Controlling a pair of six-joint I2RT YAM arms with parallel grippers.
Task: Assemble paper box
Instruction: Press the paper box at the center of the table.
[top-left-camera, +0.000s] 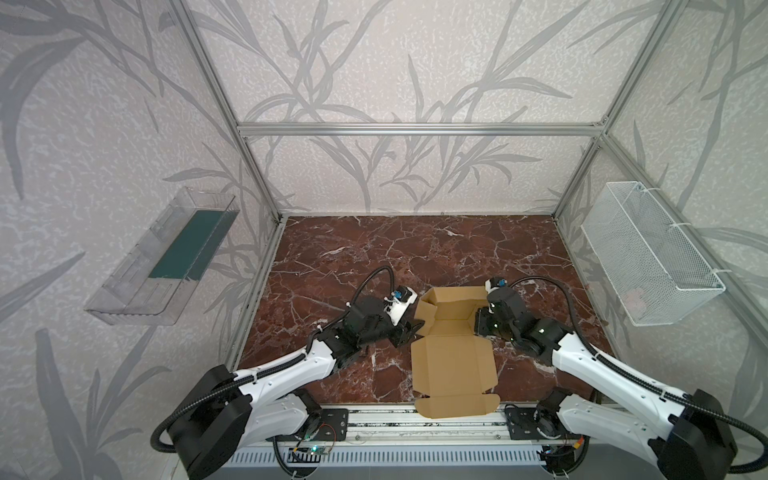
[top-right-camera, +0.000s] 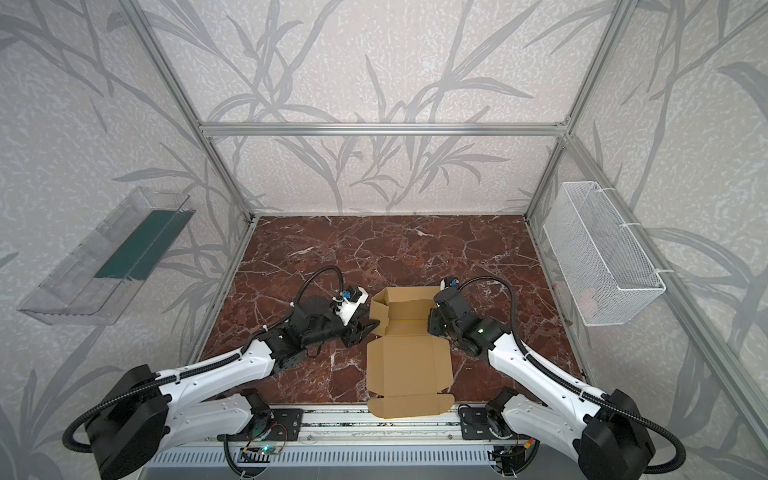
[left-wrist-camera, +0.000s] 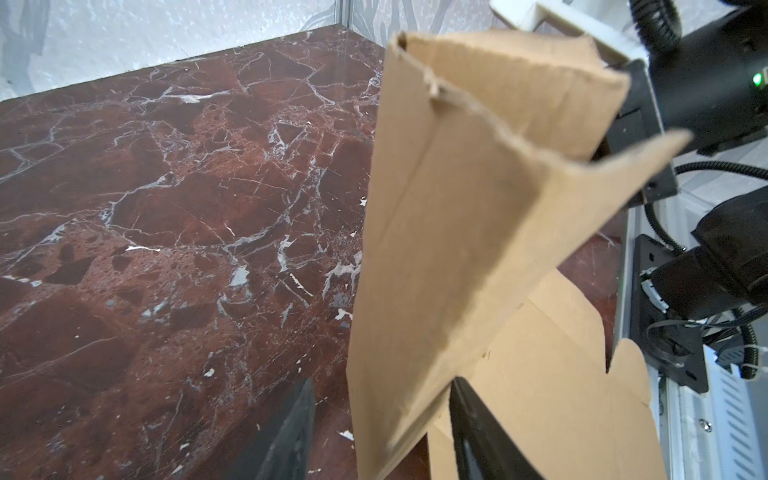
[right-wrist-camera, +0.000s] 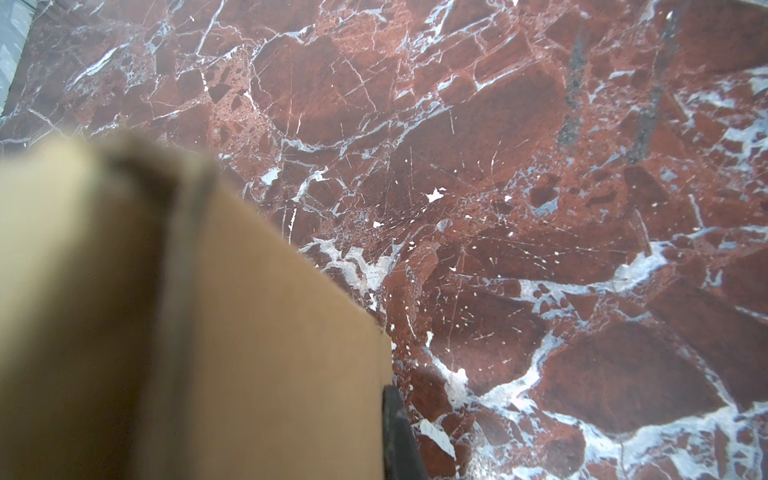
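box (top-left-camera: 453, 361) sits at 6 o'clock on the table (top-left-camera: 353, 257), close to the front edge, and its tuck flap (top-left-camera: 457, 405) hangs over the rail (top-left-camera: 374, 419). the near half is flat. the far half is partly up: far wall (top-left-camera: 455, 296) at 12 o'clock stands, left wall (left-wrist-camera: 436, 249) at 9 is tilted up, right wall (right-wrist-camera: 249, 332) at 3 is raised.

left gripper (left-wrist-camera: 382, 382) is at 9 o'clock of the raised part, jaws apart and astride the left wall. one finger (left-wrist-camera: 478, 436) is against the cardboard and the other shows a gap, so it's released, not clamped. right gripper (top-left-camera: 478, 322) is at 3 o'clock, clenched. its wrist view has cardboard hard against the one visible finger (right-wrist-camera: 397, 432), which reads as pinching the right wall.

step, my read: raising both side walls of the tray. probably under half done, with the lid unfolded and nothing tucked.

next move likely calls for:
- pinch the left wall and bring it upright
- fold it over the corner tabs and press down to lock
- hold the right side so the sheet doesn't slide

risk: the wall springs back.
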